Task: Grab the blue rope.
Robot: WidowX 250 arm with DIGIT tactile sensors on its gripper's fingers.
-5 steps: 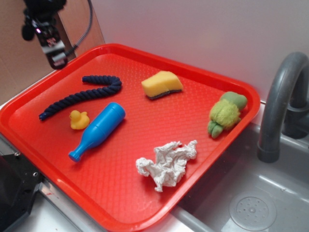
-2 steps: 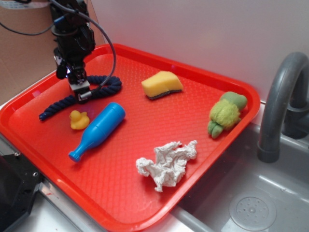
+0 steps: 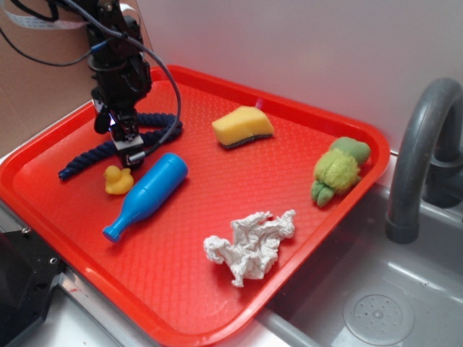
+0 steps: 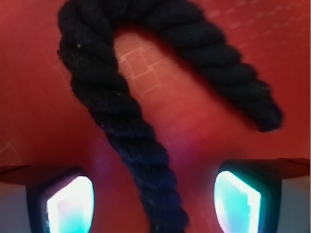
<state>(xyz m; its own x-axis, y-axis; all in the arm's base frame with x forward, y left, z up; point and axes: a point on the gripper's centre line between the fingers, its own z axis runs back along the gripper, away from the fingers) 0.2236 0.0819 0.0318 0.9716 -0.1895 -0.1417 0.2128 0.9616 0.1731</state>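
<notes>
The blue rope (image 3: 85,160) is a thick dark navy twisted cord with a hooked end, lying on the red tray (image 3: 239,181) at its back left. My gripper (image 3: 123,141) is down over the rope's middle, close to the tray. In the wrist view the rope (image 4: 141,145) runs up between my two fingers, then hooks round to the right. My gripper (image 4: 155,204) is open, with one lit fingertip (image 4: 70,204) on each side of the rope, and both stand clear of it.
A bright blue bottle (image 3: 145,195) and a yellow duck (image 3: 118,179) lie just in front of the rope. A yellow sponge (image 3: 242,126), a green plush toy (image 3: 338,170) and crumpled white paper (image 3: 249,246) lie further right. A sink and grey faucet (image 3: 423,159) are at the right.
My gripper has come down from the back left corner onto the rope, and has shifted slightly forward and lower since the last frame. The rope has not moved.
</notes>
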